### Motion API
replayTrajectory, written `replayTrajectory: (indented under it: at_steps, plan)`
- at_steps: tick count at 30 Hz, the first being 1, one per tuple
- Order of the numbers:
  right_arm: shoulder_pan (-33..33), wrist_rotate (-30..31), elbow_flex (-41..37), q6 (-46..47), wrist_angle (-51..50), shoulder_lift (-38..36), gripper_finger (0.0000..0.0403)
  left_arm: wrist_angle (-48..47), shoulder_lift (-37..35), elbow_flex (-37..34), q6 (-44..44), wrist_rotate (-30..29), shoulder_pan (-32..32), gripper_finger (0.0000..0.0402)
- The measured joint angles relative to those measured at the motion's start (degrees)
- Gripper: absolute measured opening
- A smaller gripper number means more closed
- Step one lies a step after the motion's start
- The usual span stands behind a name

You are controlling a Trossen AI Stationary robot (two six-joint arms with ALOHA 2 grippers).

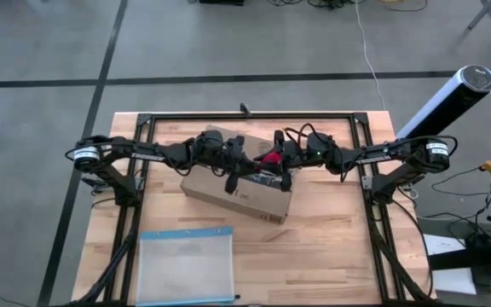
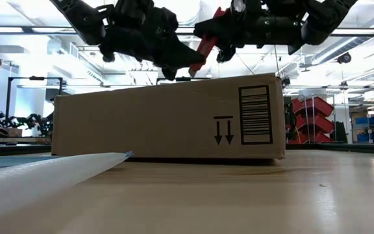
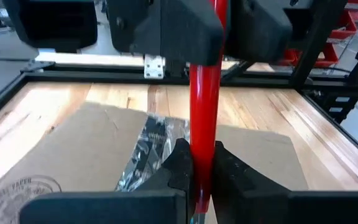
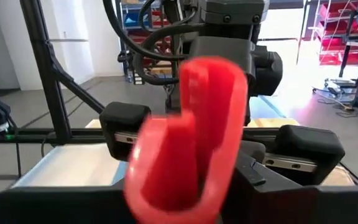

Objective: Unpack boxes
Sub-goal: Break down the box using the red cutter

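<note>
While both arms reach in from opposite sides and meet over the middle of the bench (image 1: 331,247), the box (image 1: 237,189) lies flat on the wood beneath them, a little toward the far half and turned slightly askew to the bench edges. In the low view its long brown side (image 2: 167,120) faces the camera, showing a black barcode block and two downward arrows near its right end. The left pincer (image 3: 197,171) is clamped on the red tool (image 3: 204,106), its two dark fingers (image 3: 180,165) pressed against either side of the slim red shaft just above the box top, where a shiny strip of clear tape (image 3: 151,152) runs along the seam. The right pincer (image 1: 281,162) sits just above the box's far edge, right by the red tool's upper end, and the right wrist view is filled by the rounded red handle (image 4: 191,149) close between its fingers; whether those fingers grip it or stand apart cannot be told. A clear plastic pouch (image 1: 186,266) with a blue edge lies flat at the near side of the bench, a small gap from the box.
</note>
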Motion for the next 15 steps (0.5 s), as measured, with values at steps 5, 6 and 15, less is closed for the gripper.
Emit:
replayTrajectory:
  at_steps: [5,6,15]
  plan:
    - [0.2,-2.9,0.0,-1.3,0.0,-0.4,0.0084,-2.8,-1.8,0.0,0.4,1.0,0.0,0.0017]
    - [0.3,-3.5,0.0,-1.4,0.0,-0.7,0.0090,-3.1,-2.2,0.0,0.4,1.5,0.0,0.0017]
    - [1.4,-7.3,0.1,-3.3,0.0,-1.0,0.0161,-3.8,-4.5,-0.1,0.0,9.8,0.0,0.0017]
